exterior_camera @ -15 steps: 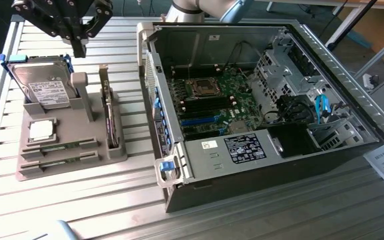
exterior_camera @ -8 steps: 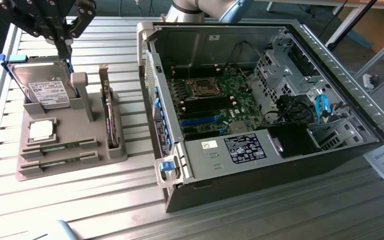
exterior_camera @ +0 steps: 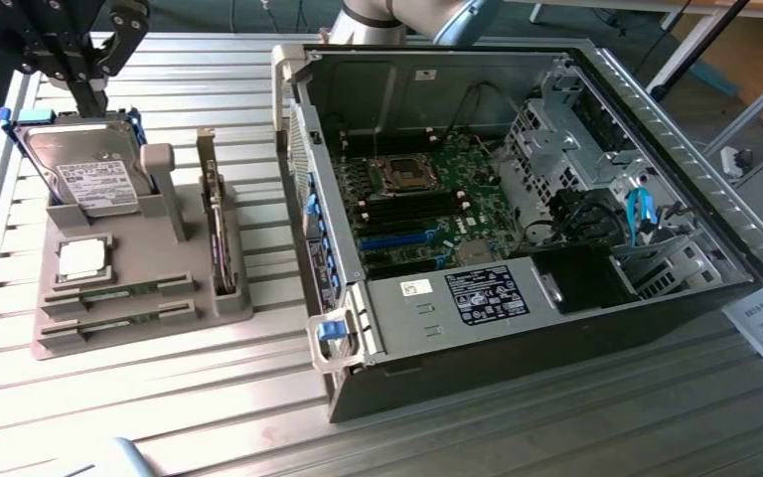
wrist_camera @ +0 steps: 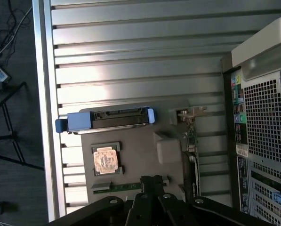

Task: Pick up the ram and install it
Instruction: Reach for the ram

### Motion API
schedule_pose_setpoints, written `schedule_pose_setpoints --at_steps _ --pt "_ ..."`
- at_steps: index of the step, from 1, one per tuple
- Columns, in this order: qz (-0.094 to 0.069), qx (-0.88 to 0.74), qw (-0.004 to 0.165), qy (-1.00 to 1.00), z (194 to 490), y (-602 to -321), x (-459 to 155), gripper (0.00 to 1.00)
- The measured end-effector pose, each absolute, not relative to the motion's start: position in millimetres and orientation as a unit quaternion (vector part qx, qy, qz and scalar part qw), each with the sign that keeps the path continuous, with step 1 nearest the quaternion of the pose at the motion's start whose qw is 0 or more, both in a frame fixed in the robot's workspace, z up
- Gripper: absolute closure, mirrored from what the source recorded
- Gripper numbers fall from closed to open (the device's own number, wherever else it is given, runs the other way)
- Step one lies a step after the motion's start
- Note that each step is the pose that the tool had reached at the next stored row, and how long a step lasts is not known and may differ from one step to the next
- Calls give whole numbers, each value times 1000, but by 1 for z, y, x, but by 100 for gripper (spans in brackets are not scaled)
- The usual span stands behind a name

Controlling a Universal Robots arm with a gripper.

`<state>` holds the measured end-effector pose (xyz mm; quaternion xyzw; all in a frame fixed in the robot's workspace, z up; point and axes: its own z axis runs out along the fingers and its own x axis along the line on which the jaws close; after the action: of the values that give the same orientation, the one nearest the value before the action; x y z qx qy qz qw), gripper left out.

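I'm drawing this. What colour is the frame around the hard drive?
Blue: the frame around the hard drive shows best in the wrist view.

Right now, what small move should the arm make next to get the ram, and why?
Probably shift the gripper along the grey holder toward the ram: it hangs shut up by the hard drive, while the ram lies untouched in its slot at the holder's other end.

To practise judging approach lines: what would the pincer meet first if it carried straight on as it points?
The pincer would probably meet the ram, near its end, in the grey holder; depth unclear.
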<state>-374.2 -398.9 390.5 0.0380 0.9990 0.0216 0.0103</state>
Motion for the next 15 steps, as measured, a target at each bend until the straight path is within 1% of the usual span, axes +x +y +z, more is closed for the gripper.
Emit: schedule_pose_setpoints --at_steps 7,15 --pt "22 38 10 999 390 -399 -375 90" --pt "22 38 10 999 390 -418 -376 90"
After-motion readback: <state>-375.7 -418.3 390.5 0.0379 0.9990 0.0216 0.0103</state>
